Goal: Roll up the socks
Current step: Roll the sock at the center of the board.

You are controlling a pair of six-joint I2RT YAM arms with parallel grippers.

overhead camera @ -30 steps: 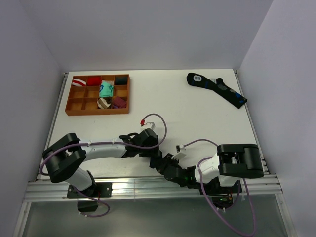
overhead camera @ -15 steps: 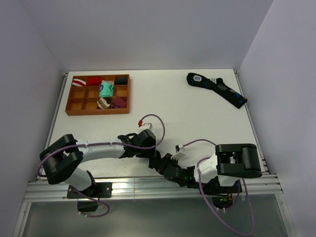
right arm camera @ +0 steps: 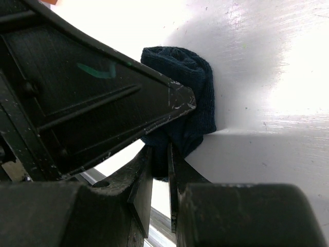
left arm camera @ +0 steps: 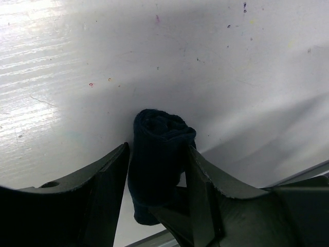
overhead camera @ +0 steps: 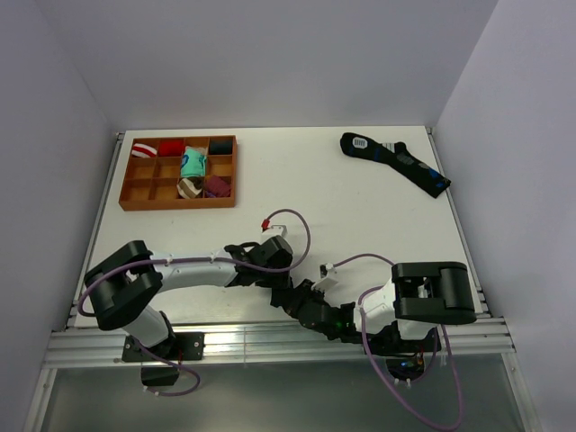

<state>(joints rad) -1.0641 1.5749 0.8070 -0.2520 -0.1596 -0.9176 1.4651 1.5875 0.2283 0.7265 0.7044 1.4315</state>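
**A:** What is laid out, from the largest thing down?

**B:** A white table (overhead camera: 360,207) is seen. An orange tray (overhead camera: 177,205) of colourful sock bundles (overhead camera: 192,165) is set at its far left, and a long sock (overhead camera: 396,162) with blue patches at its far right. Neither is touched. Both arms are folded in over the middle of the near edge.

**A:** Where are the socks found?

**B:** The socks (left arm camera: 162,128) are found there, on the table near its front edge, wound into a short, fat, dark navy roll. From above they are hidden beneath the grippers.

**A:** How are they held?

**B:** The roll is flanked by the left gripper (left arm camera: 157,149), whose fingers are still closing on both of its sides. Its lower end is pinched in the right gripper (right arm camera: 160,152), whose fingers are drawn almost together on the fabric.

**A:** How is the roll expected to handle?

**B:** It is judged light, soft and springy. Nothing can be broken, but the knit is easily squashed. The winding may be lost if pressure is let off on one side only. The roll is best taken across its middle, so that every layer is trapped. A loose edge is better taken with a thin pinch.
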